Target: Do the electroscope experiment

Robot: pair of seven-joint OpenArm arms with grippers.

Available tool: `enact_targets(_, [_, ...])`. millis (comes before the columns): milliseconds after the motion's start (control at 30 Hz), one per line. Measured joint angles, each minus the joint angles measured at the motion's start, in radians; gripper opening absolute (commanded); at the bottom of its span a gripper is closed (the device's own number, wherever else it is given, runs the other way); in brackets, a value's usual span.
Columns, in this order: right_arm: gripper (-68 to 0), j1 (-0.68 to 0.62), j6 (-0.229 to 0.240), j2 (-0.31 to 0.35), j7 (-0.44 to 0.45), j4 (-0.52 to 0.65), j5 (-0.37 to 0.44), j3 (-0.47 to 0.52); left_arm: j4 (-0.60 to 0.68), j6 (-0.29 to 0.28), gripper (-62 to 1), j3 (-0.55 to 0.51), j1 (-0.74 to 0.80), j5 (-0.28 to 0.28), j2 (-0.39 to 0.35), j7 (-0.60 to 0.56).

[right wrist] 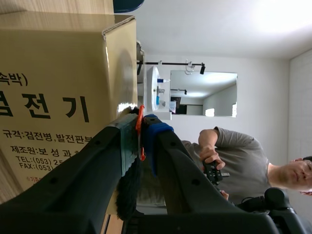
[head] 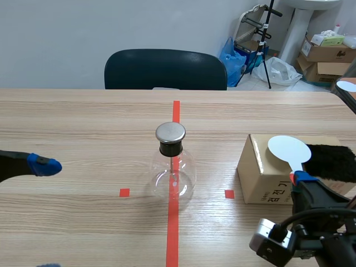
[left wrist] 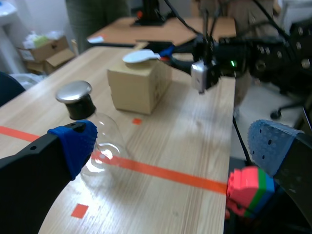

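Electroscope flask [head: 173,167] upright on red tape line [head: 173,222], ahead of left gripper [left wrist: 173,146], fingers spread, not touching; right gripper [head: 300,179] clamped on white paddle [head: 289,149] beside cardboard box [head: 261,178].

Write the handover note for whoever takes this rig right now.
Left gripper: jaws open, empty, hovering high, apart from the glass flask.
Right gripper: jaws shut on the handle of the white disc paddle; the disc is over the cardboard box, beside the black fur.
The flask, metal cap on, stands on the centre tape line.
Done: paddle gripped. Left, probably: rub the disc on the fur, then bring it to the cap.
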Motion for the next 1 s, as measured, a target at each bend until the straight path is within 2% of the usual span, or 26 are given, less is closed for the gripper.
enact_targets(433, [-66.5, 0.033, 0.0, 0.0, -0.015, -0.062, -0.004, -0.016, 0.0, 0.0, 1.4, 0.0, -0.013, 0.005, 0.0, 0.024])
enact_targets(1000, [-66.5, 0.007, -0.001, -0.014, -0.011, -0.064, 0.007, -0.034, 0.0, 0.0, 1.4, 0.0, -0.013, 0.005, 0.0, 0.024])
